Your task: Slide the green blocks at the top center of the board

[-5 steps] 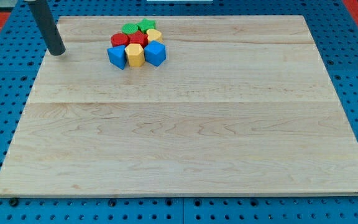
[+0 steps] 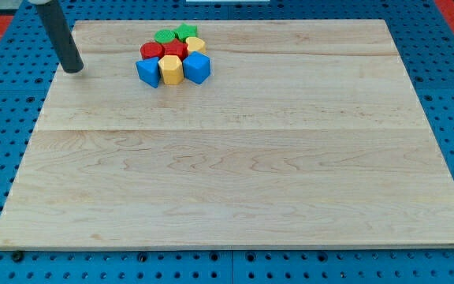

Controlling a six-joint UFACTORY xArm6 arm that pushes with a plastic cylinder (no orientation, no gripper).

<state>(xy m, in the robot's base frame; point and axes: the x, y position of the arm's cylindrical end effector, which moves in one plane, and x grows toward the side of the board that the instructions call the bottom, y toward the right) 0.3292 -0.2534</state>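
**Tip standing off at the board's upper left, green blocks waiting in the cluster**

My tip (image 2: 73,69) is resting at the view's upper-left edge of the wooden board (image 2: 235,158), well apart from every block. There is no pincer on this rod, so nothing is being clenched or released; the tip is touching only the table top.

To the view's right of the tip, the blocks are sitting packed together in one tight cluster. Nearest the view's bottom are a blue block (image 2: 147,72), a yellow block (image 2: 171,69) and a second blue block (image 2: 198,68). Behind them are lying two red blocks (image 2: 164,51) and another yellow block (image 2: 196,44). At the back, closest to the view's top, are the green blocks (image 2: 175,35), one rounded and one star-like, touching each other and the red ones.

The approach seems to be in hand, with no push begun. The greens are lying left of the top centre, so the next move is calling for the tip to come in at their left side and push rightward along the top edge, without dragging the reds or the yellow along.
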